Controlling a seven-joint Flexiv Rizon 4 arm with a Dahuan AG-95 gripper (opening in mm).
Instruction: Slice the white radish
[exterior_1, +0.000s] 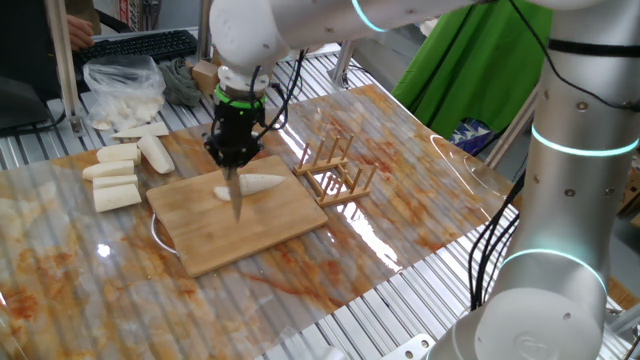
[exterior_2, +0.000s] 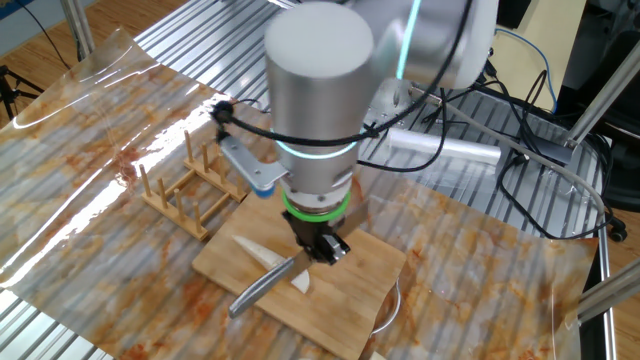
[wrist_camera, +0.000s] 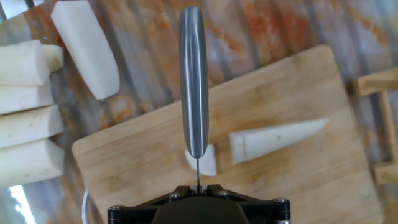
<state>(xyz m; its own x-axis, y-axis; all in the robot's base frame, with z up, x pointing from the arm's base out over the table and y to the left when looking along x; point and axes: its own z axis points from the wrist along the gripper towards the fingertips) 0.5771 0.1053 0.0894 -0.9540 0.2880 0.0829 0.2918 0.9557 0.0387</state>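
Hanging point-down over the board (exterior_1: 250, 225), the gripper (exterior_1: 236, 152) has its jaws clamped tight on a knife (exterior_1: 237, 195), and the blade sticks out roughly level from the fingers over the wood. From the hand view the knife (wrist_camera: 193, 81) runs up the middle of the picture as a long grey bar, edge-on, with the gripper's black body at the bottom edge.

And there's the radish (wrist_camera: 277, 140), lying on the board just right of the blade, pointed tip aimed away toward the wooden rack (wrist_camera: 382, 124). One cut piece (wrist_camera: 204, 160) sits apart from it, right beside the blade line, with a clear gap of bare board between the two. In the one fixed view the radish (exterior_1: 255, 185) lies across the board's far half with the knife tip just in front of it. The other fixed view shows the same pair: tapered radish (exterior_2: 258, 252) and a small slice (exterior_2: 300, 283) by the blade (exterior_2: 262, 286), with the knife crossing above them.

Off the board, a row of bigger white chunks (exterior_1: 115, 178) lies on the table (exterior_1: 420, 190) to the left, with one more chunk (exterior_1: 155, 152) angled behind them. Further back sits a clear bag (exterior_1: 122, 92) of white pieces. The rack (exterior_1: 335, 170) stands just right of the board, not touching it.
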